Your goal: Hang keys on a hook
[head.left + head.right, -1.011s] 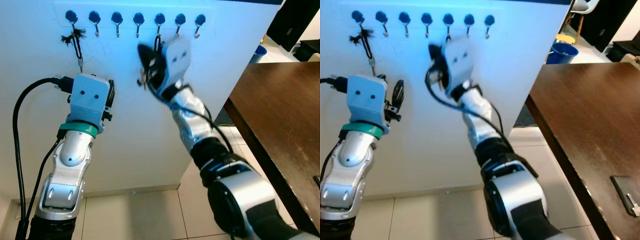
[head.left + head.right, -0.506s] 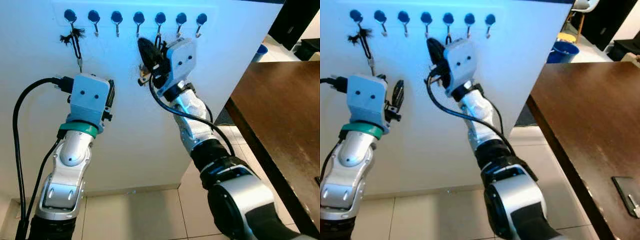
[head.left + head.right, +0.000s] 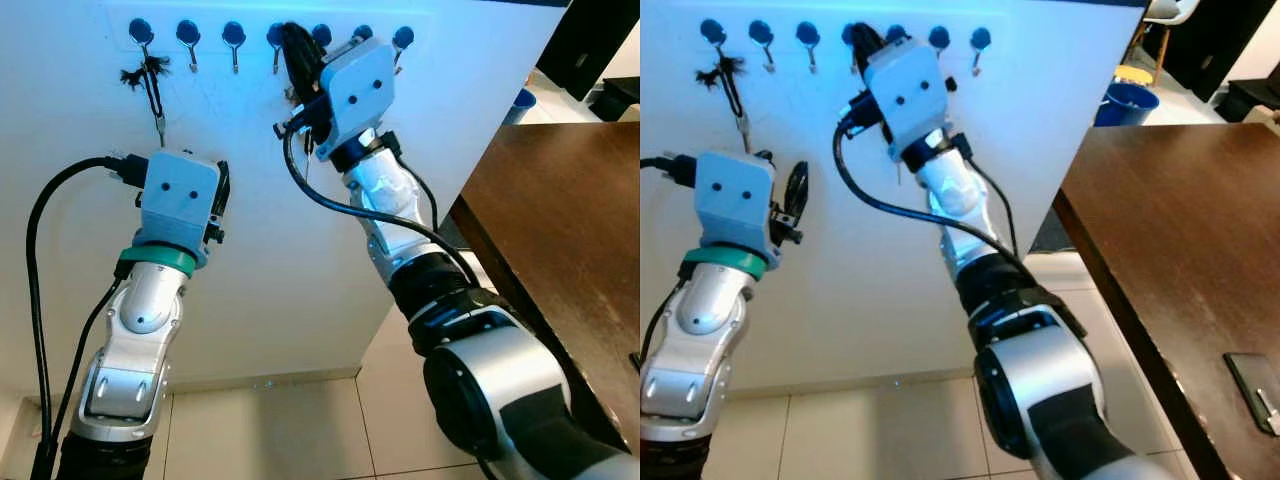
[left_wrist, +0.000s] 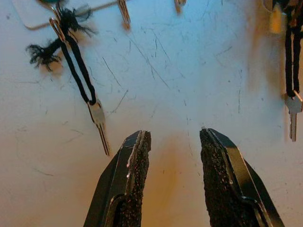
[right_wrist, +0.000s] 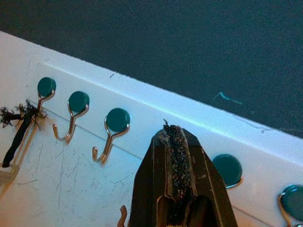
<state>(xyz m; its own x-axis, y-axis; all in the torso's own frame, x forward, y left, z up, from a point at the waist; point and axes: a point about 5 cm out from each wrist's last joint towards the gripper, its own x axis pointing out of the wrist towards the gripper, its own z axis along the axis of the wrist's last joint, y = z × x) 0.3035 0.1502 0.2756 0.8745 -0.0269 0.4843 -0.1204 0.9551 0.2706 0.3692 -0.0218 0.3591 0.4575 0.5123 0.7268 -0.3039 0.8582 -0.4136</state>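
Overall, the head views show a white wall panel (image 3: 300,250) carrying a row of seven silver wire hooks with round teal caps (image 3: 234,38). The leftmost hook holds a silver key on a black frayed cord loop (image 3: 152,90). The right pincer (image 3: 293,55) is raised to the hook row, around the fourth and fifth caps. The left pincer (image 3: 797,195) sits lower, well apart from the hooks. A dark brown wooden bench (image 3: 1180,250) stands to the right.

Left wrist view: the left pincer (image 4: 173,142) stands open and empty, its two black fingers (image 4: 135,156) apart over scratched white panel. The hung key and cord (image 4: 78,71) lie beyond it. A second silver key on a black cord (image 4: 292,71) hangs at the frame edge; its upper end is cut off, so whether it rests on a hook cannot be told.

Right wrist view: the right pincer (image 5: 176,156) is closed, its pads pressed together. Three hooks (image 5: 111,130) lie on one side and more teal caps (image 5: 227,169) on the other. Whether cord is clamped between the pads cannot be made out.

Judgement: one key is hung. The second appears to be at the hook row, with seating and release left.
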